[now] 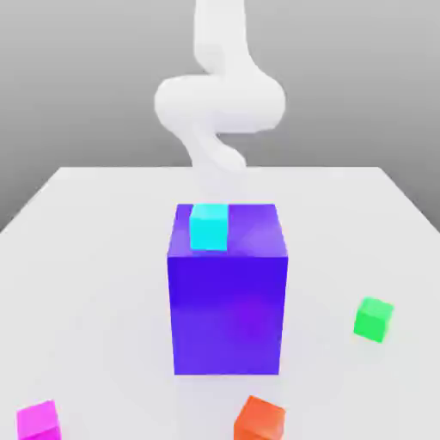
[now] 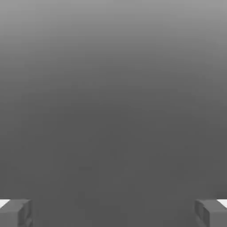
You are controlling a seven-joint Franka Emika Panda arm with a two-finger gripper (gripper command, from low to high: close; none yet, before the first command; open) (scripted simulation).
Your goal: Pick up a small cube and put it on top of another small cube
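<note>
The small magenta cube (image 1: 38,421) lies on the white table at the near edge, on the exterior view's left. The small green cube (image 1: 374,319) rests on the table toward the exterior view's right, beside the big block. My white arm (image 1: 219,103) rises behind the big block at the table's far side. In the hand view my gripper (image 2: 113,213) is open, its two grey fingertips (image 2: 15,213) far apart with nothing between them, facing plain grey background.
A tall blue-purple block (image 1: 228,296) stands mid-table with a cyan cube (image 1: 209,226) on its top. An orange cube (image 1: 259,419) sits at the near edge in front of the block. The white table (image 1: 94,284) stretches around them.
</note>
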